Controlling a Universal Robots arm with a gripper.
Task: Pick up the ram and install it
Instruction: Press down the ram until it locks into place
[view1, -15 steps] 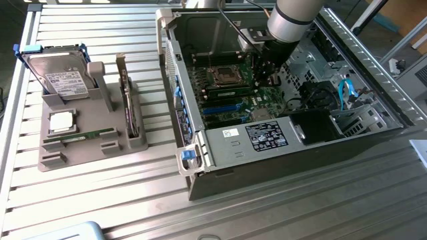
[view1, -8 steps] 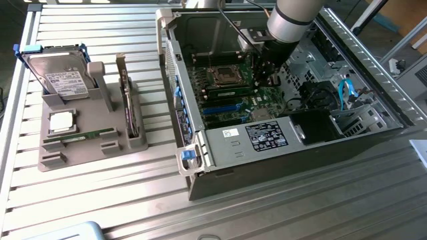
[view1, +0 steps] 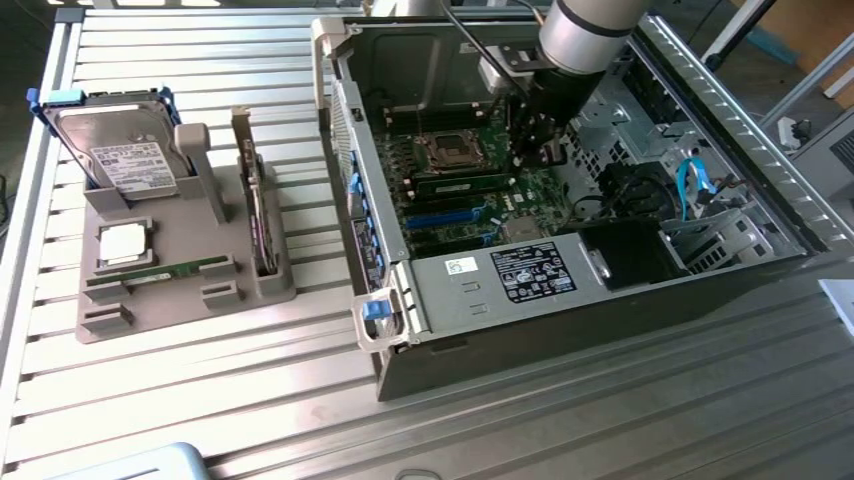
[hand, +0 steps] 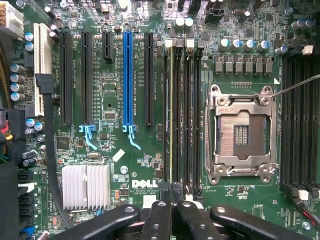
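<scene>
The Universal Robots arm (view1: 587, 35) reaches steeply down from the far side into the open computer case (view1: 534, 330), which lies on its side on the slatted metal table (view1: 200, 400). Its wrist points straight at the motherboard (hand: 115, 75), and the gripper (view1: 530, 150) hangs low over the memory slots beside the empty processor socket (hand: 242, 132).

In the wrist view the gripper (hand: 172, 192) has its two fingers pressed together with nothing pinched between them. The closed tips line up with one end of the ram (hand: 172, 115), which stands on edge in a slot between the socket and the blue expansion slot (hand: 128, 80). Whether the tips touch the stick cannot be told. In the exterior view the ram (view1: 461, 185) sits in the board just beside the gripper.

Well apart, toward the exterior view's left, a grey tray (view1: 160, 310) holds a hard drive (view1: 120, 150), a square processor chip (view1: 123, 243), an upright expansion card (view1: 254, 210) and a second green stick (view1: 174, 271) standing on edge.
</scene>
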